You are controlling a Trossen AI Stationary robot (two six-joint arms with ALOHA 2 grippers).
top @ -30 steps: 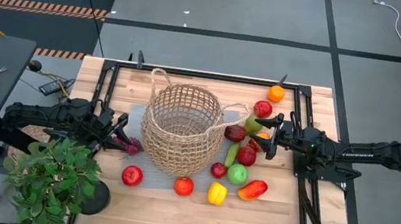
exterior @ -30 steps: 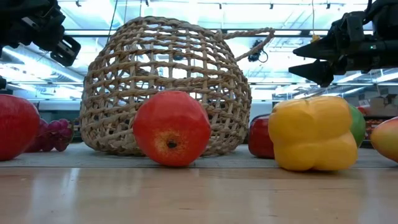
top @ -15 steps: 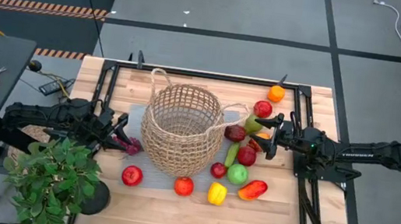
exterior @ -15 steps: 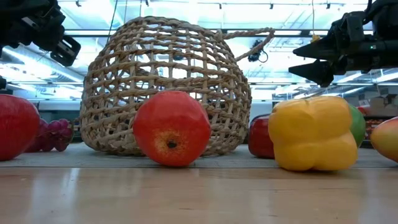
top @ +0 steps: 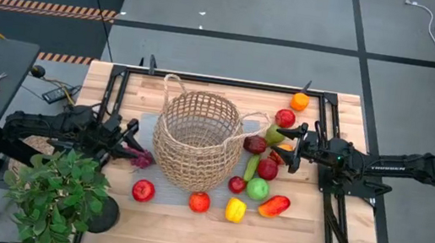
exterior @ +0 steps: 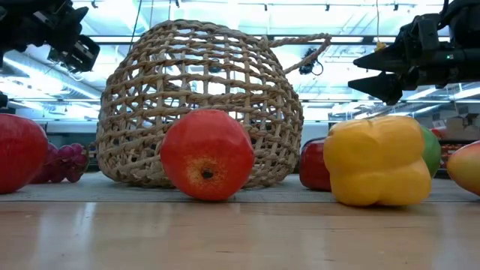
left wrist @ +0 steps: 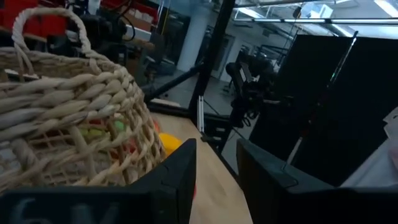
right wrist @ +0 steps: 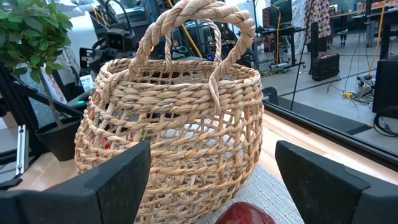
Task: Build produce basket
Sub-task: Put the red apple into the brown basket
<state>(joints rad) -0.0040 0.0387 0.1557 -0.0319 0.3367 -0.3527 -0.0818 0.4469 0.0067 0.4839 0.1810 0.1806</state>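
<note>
The left gripper (top: 123,136) is hovering beside the round tan wicker basket (top: 195,138), jaws narrowly parted, holding nothing. The right gripper (top: 291,140) is hovering over the toy produce (top: 257,188), jaws spread.

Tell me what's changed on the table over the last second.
Only the left pincer shifted a little, rising beside the basket above the dark-red grapes, holding nothing. The right pincer, open over the produce, and every fruit stayed put.

The left gripper (exterior: 75,52) has lifted slightly beside the basket (exterior: 202,105).
</note>
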